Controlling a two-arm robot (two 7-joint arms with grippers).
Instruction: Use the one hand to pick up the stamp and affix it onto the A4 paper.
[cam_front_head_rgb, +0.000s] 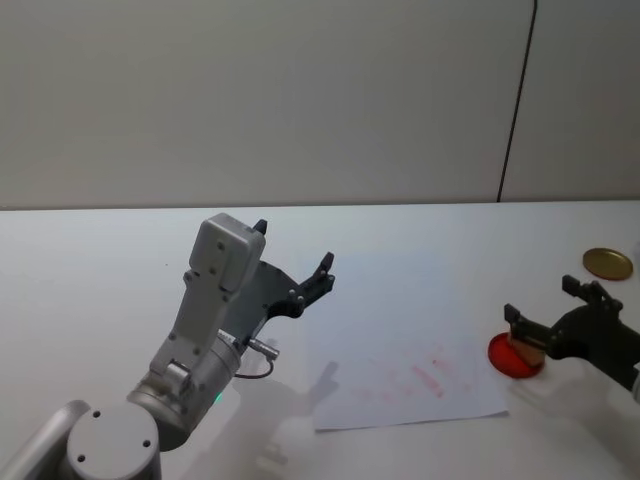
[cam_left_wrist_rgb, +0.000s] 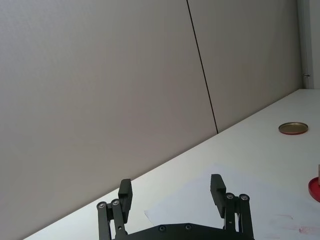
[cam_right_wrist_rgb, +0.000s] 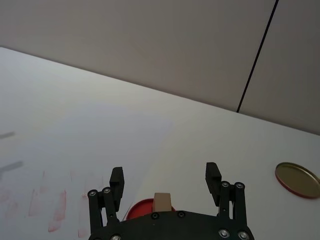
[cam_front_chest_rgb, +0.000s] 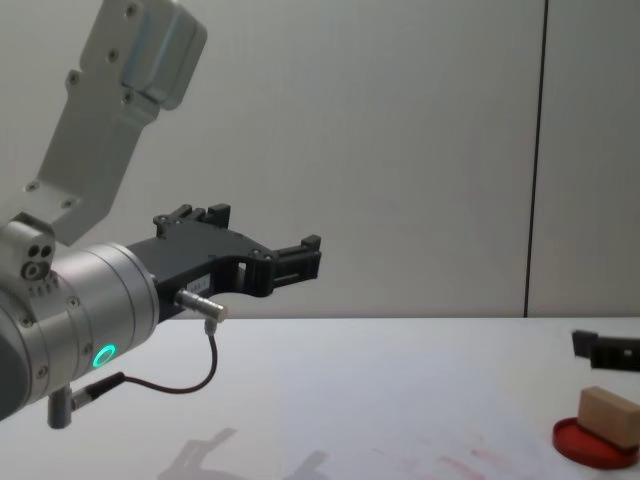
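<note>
Head view: right gripper (cam_front_head_rgb: 540, 303) at the table's right edge, fingers spread wide, straddling the stamp (cam_front_head_rgb: 527, 349); stamp is a small tan wooden block sitting on the red ink pad (cam_front_head_rgb: 513, 358), just beside the A4 paper (cam_front_head_rgb: 400, 345)'s right edge; paper is white with faint red smudges; gold round lid (cam_front_head_rgb: 608, 264) lies farther back, well apart; left gripper (cam_front_head_rgb: 292, 262) raised above the table left of the paper, fingers apart, holding nothing.
Left wrist view: left gripper's (cam_left_wrist_rgb: 171, 192) fingers open against the wall; lid (cam_left_wrist_rgb: 293, 128) and pad edge (cam_left_wrist_rgb: 315, 188) far off.
Right wrist view: stamp (cam_right_wrist_rgb: 163, 202) upright on the pad (cam_right_wrist_rgb: 142, 208), between the open fingers (cam_right_wrist_rgb: 117, 180), not touching either.
Chest view: stamp (cam_front_chest_rgb: 610, 414) lies tilted on the pad (cam_front_chest_rgb: 595, 446); one right-gripper finger (cam_front_chest_rgb: 605, 350) just above it.
</note>
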